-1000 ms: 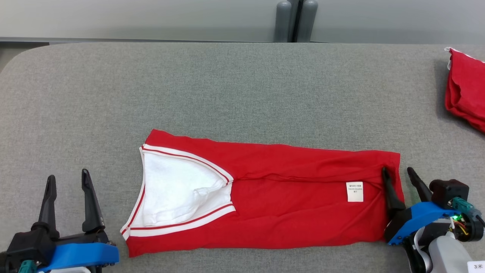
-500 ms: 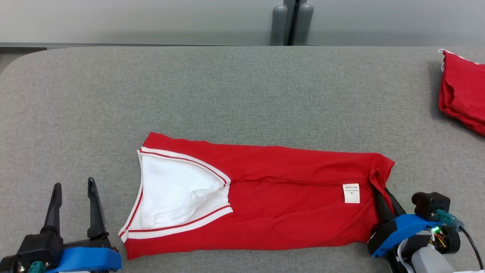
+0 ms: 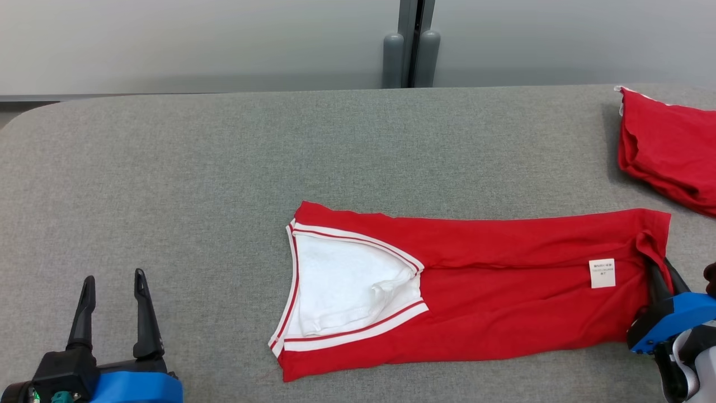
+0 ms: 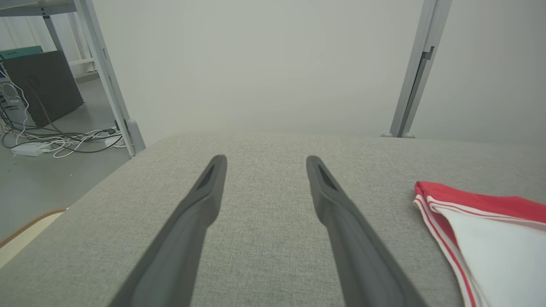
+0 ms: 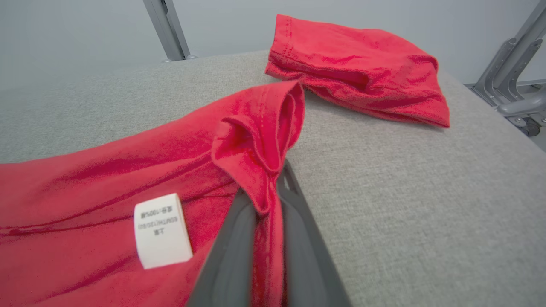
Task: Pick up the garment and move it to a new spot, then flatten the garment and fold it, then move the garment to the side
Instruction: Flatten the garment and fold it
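Garment (image 3: 503, 302) hem partly hides right gripper (image 3: 661, 267) tips (body cropped).

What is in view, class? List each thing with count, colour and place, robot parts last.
table: one, grey, beneath everything
garment: one, red with white neckline, flat on table, centre-right
label: one, white, near garment's right end
second garment: one, red, table's far right
posts: two, grey, behind the table
cables: several, black and white, floor, left wrist view
left gripper: one, dark, open, lower left
right gripper: one, dark, shut on garment's right edge
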You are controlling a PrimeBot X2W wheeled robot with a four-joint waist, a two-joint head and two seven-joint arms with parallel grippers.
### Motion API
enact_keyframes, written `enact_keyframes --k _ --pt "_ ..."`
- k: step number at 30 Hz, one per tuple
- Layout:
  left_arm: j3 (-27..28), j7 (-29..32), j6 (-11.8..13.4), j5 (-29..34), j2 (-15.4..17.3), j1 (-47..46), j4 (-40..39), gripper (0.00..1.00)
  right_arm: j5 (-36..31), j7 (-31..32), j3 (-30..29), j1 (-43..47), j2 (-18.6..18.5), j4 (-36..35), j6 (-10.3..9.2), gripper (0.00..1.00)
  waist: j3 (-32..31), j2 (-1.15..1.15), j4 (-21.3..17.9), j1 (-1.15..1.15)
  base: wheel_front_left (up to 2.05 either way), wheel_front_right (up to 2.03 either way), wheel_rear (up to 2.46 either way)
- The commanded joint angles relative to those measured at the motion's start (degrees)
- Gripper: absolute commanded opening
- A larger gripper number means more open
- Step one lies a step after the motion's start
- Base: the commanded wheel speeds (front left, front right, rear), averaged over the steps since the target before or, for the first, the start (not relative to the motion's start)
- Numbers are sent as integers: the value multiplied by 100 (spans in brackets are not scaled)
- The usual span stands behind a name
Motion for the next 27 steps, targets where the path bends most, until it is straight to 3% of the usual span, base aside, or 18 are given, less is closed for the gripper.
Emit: enact_keyframes --k 1,12,20,27 --pt "-2 -13 3 10 -5 57 1 100 -31 79 -8 -87 -16 -34 -1 0 -35 0 -34 0 0 0 0" --pt "-42 -13 55 -78 -5 135 2 100 9 399 686 206 488 -1000 0 0 -156 0 -89 0 0 0 0" --pt "-60 -13 103 -113 -6 167 -1 100 66 731 1665 312 856 -1942 0 0 -148 0 -108 0 0 0 0" --pt "-140 -13 75 -106 -6 37 23 100 161 808 2622 -84 1151 -2017 0 0 -95 0 -44 0 0 0 0"
